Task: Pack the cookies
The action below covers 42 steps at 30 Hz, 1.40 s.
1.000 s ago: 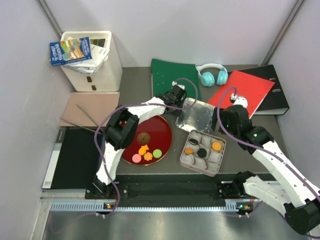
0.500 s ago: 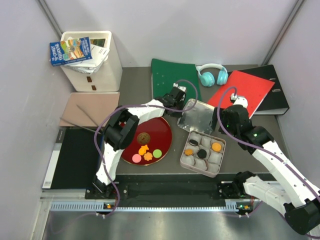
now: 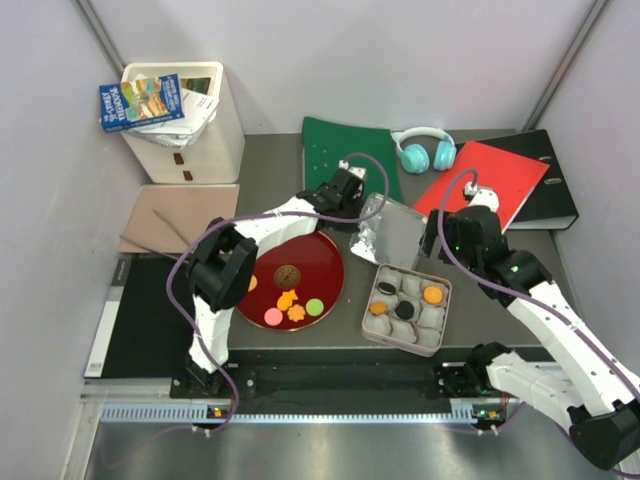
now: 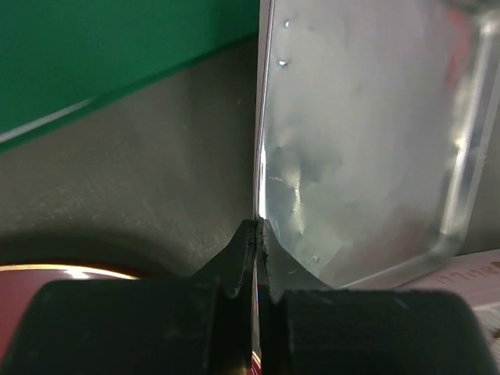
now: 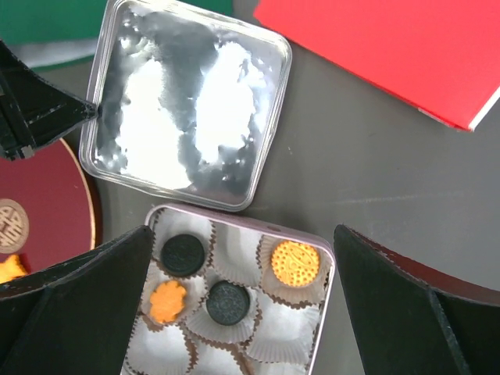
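Left end effector [image 4: 256,231] clenched on rim of square silver metal lid [image 4: 359,156] (thin edge only); right end effector [image 5: 244,303] released. Risk: shallow pinch lets lid slip.

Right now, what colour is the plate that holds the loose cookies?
The plate is dark red; the top external view shows it best.

Far left: a white bin [image 3: 185,125] with a blue booklet [image 3: 140,100] resting across its rim. Far centre of the desk [image 3: 270,165]: a green folder [image 3: 335,145] lying flat, teal headphones [image 3: 425,148] just right of it. Far right: a red folder [image 3: 500,175] partly over a black binder [image 3: 553,200]. Left edge: a tan board [image 3: 175,215], with a black mat [image 3: 145,315] nearer.
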Each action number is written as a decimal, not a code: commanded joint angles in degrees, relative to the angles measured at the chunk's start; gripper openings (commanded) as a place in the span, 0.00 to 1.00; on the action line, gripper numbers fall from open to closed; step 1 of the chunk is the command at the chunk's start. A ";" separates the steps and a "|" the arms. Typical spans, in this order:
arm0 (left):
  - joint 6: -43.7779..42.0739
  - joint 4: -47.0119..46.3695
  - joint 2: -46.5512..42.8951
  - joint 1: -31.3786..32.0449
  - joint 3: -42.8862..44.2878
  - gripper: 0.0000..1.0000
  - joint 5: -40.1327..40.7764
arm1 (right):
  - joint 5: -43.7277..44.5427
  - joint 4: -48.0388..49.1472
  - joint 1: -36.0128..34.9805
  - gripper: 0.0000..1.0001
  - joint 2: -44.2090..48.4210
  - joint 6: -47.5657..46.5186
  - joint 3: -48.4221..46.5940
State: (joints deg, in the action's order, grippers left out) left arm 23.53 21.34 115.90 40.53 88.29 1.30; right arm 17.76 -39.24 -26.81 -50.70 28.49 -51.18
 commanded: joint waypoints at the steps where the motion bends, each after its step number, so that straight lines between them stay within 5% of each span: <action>1: -1.29 -0.69 -6.12 -0.10 6.45 0.00 1.42 | 1.05 1.28 0.62 0.99 0.25 -0.63 -5.24; 11: -0.24 -0.16 -9.19 -1.42 15.50 0.00 3.01 | -1.85 2.68 3.07 0.99 0.78 3.67 -8.50; 15: 5.54 -0.42 -11.83 -3.96 14.98 0.00 -3.03 | -4.04 4.87 5.53 0.99 1.65 4.64 -8.94; 25: 23.58 -16.60 -22.38 -13.90 -2.59 0.00 -27.21 | -19.93 21.03 14.49 0.99 -0.98 13.42 -6.13; 32: 22.18 -16.60 -26.51 -14.61 -6.55 0.00 -28.81 | -35.23 36.42 16.35 0.99 -5.55 18.09 -5.42; 39: 22.88 -17.74 -28.09 -14.61 -9.01 0.00 -30.13 | -39.38 40.54 16.35 0.99 -11.61 18.36 -7.62; 42: 23.05 -18.18 -28.27 -14.61 -9.72 0.00 -30.39 | -40.70 41.87 16.35 0.88 -13.55 18.00 -8.50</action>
State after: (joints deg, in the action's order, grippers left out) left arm 45.56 8.88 90.48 25.96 79.24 -27.00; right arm -19.05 -3.97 -11.05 -62.98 46.30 -56.64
